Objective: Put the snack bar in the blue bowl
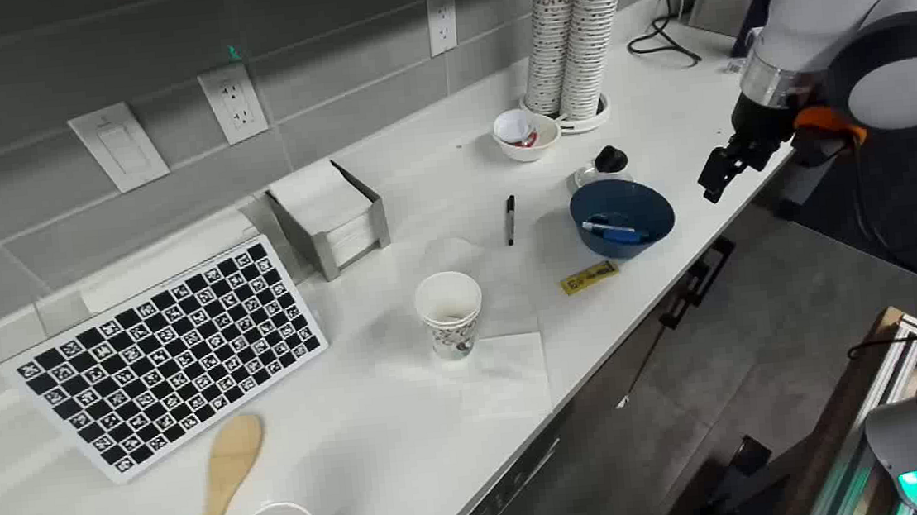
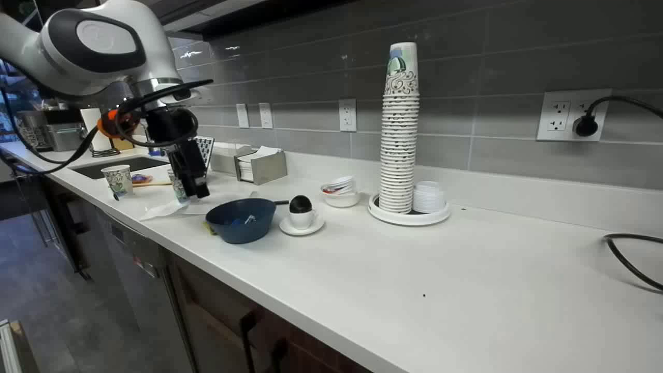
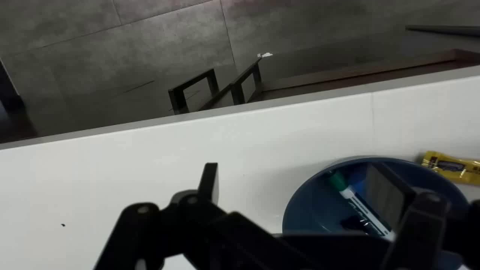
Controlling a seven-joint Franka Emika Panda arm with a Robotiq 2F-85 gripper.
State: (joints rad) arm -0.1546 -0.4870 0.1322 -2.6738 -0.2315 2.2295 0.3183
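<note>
The snack bar point(image 1: 590, 277) is a small flat yellow packet. It lies on the white counter beside the blue bowl point(image 1: 629, 194), near the counter's front edge. In the wrist view the snack bar point(image 3: 452, 167) shows at the right edge, partly cut off. In an exterior view only a bit of it point(image 2: 209, 228) shows behind the bowl point(image 2: 241, 223). The bowl point(image 3: 309, 202) holds a green-capped marker point(image 3: 360, 206) and something blue. My gripper point(image 3: 296, 174) is open and empty, its fingers wide apart above the counter. One finger shows over the bowl. The gripper point(image 1: 715, 177) is raised in both exterior views.
A black pen point(image 1: 511, 220) lies on the counter. A cup on a saucer point(image 2: 302, 227) with a black top stands by the bowl. White paper cups point(image 1: 448, 312), a napkin holder point(image 1: 331, 219), a small white bowl point(image 1: 536, 149) and tall cup stacks point(image 2: 399, 145) also stand there.
</note>
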